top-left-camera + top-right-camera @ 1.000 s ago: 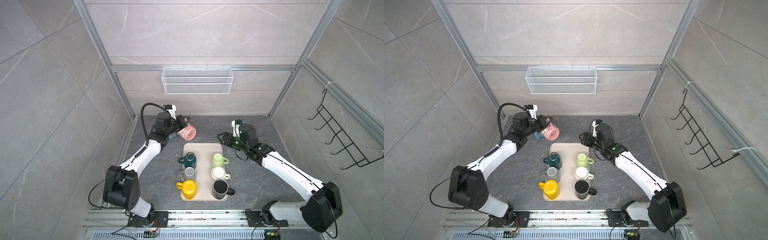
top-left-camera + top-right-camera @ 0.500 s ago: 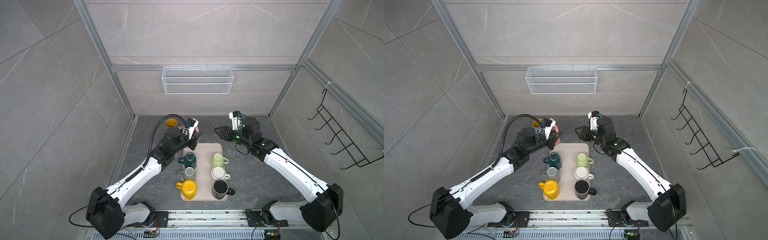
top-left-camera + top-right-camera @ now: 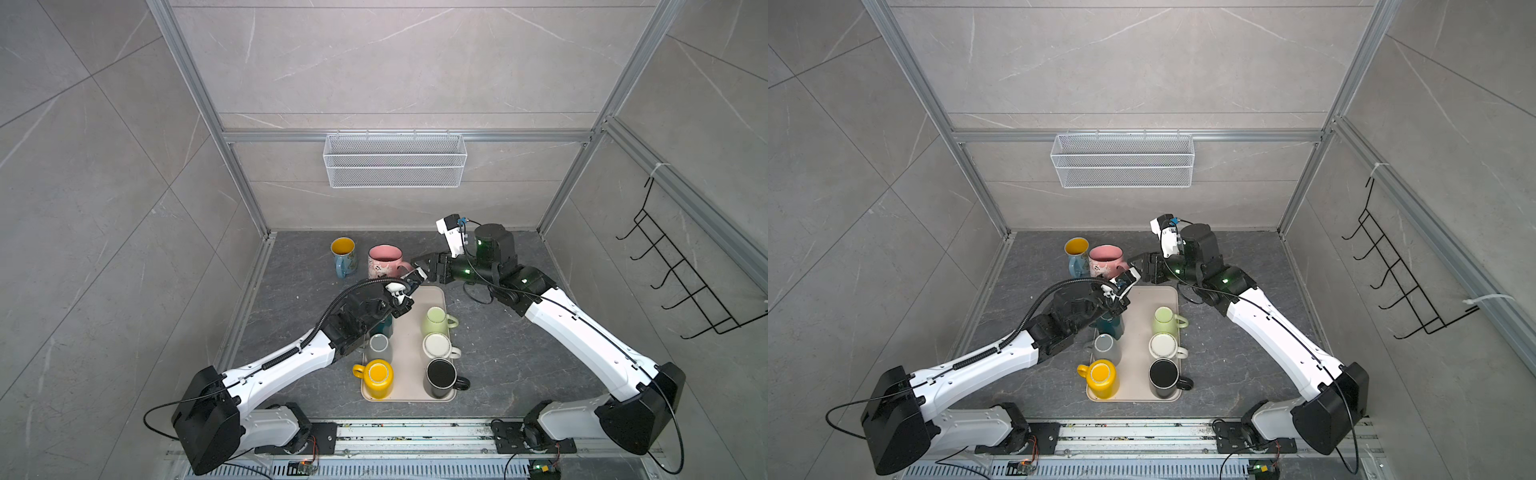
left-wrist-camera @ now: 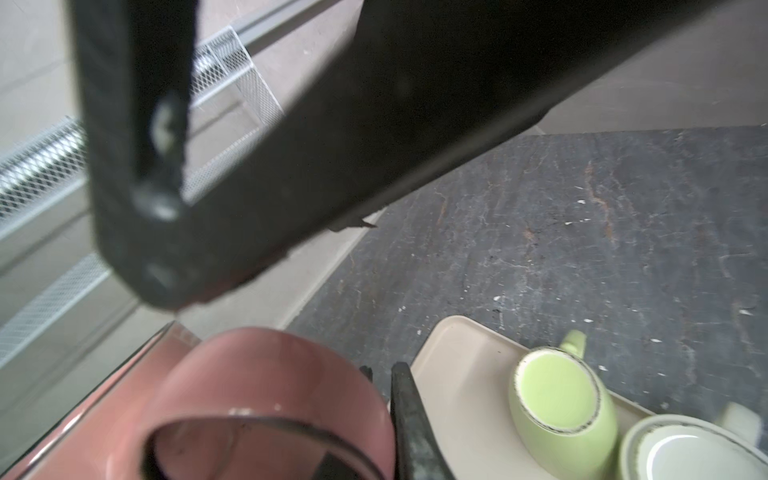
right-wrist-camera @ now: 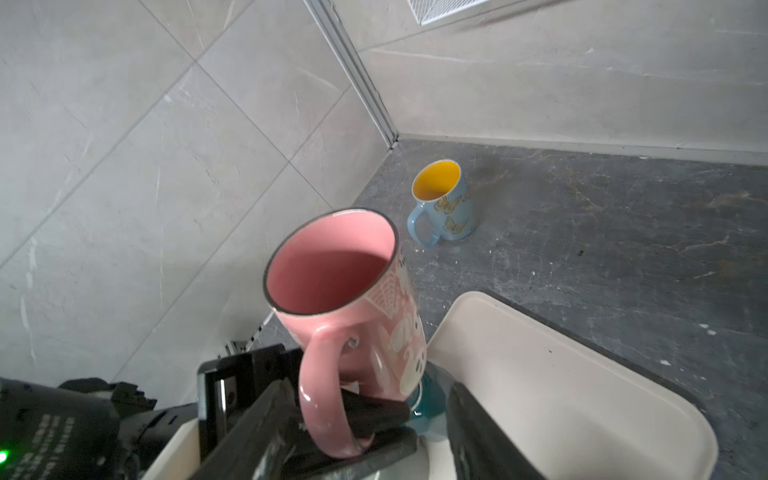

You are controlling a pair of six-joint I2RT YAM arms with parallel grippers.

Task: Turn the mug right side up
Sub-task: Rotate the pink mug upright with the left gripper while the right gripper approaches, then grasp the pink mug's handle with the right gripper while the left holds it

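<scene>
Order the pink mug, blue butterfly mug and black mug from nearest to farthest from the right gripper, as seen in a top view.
1. pink mug, just beside the right gripper
2. blue butterfly mug, farther left, at the back
3. black mug, front of the tray

Eight mugs in all, seen in both top views. Six sit on the tray [image 3: 409,365] at lower centre, in two columns of three: teal mug [image 3: 385,328], grey mug [image 3: 379,347] and yellow mug [image 3: 376,378] on the left; green mug [image 3: 436,322], white mug [image 3: 437,345] and black mug [image 3: 441,376] on the right. Two are off it, just above it in the frame: pink mug [image 3: 384,262] and blue mug [image 3: 344,257]. One tray. One wire basket [image 3: 395,166] at upper centre. One hook rack [image 3: 681,274] at the right edge. Two arms, left arm [image 3: 286,365] and right arm [image 3: 582,332].
</scene>
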